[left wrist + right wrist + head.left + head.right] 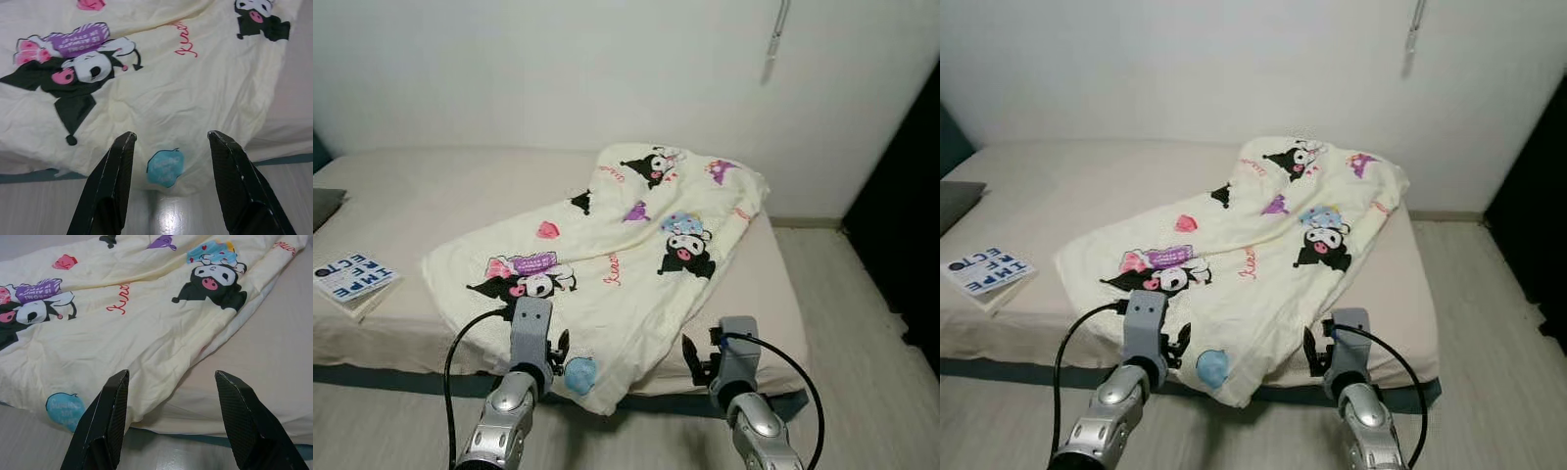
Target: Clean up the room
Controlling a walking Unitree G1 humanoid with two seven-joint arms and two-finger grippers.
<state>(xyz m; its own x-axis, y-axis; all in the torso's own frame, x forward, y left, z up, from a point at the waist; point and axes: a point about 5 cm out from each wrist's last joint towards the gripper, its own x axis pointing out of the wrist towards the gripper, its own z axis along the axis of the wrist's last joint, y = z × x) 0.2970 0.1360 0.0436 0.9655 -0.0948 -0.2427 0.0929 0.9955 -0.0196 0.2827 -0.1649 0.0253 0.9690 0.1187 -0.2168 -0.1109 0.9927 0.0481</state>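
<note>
A cream blanket point(626, 255) printed with black cartoon characters lies rumpled across the bed point(440, 186), its near corner hanging over the front edge. My left gripper point(168, 147) is open just in front of that hanging corner, above a blue speech-bubble print point(165, 167). My right gripper point(171, 391) is open too, facing the blanket's point(122, 333) right edge where it meets the bare mattress point(274, 362). Both arms point(530, 343) point(736, 364) are raised at the bed's front edge. Neither gripper holds anything.
A book point(352, 277) with blue letters lies at the bed's front left corner. A grey pillow edge point(325, 204) shows at far left. White wall behind, light wooden floor point(862, 323) to the right, a dark opening point(901, 196) at far right.
</note>
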